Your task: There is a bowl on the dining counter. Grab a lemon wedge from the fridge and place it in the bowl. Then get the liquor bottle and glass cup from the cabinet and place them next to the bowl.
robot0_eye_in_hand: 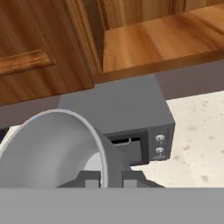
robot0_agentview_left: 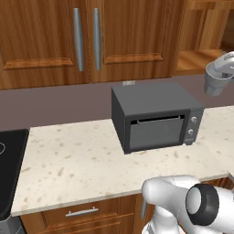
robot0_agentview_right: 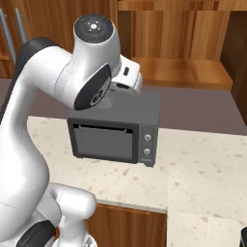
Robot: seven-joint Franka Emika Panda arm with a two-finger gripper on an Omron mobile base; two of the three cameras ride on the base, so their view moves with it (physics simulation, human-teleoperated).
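Fingers (robot0_eye_in_hand: 93, 180) pinch the glass cup (robot0_eye_in_hand: 57, 148) rim, lower left of hand view; we're holding it high in front of the toaster oven (robot0_eye_in_hand: 131, 127).

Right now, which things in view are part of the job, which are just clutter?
Job:
- glass cup, clamped in the gripper
- cabinet, doors closed; open shelf beside it

Clutter:
- toaster oven
- counter
- black cooktop

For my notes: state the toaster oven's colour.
Dark grey toaster oven, clearest in the left base view.
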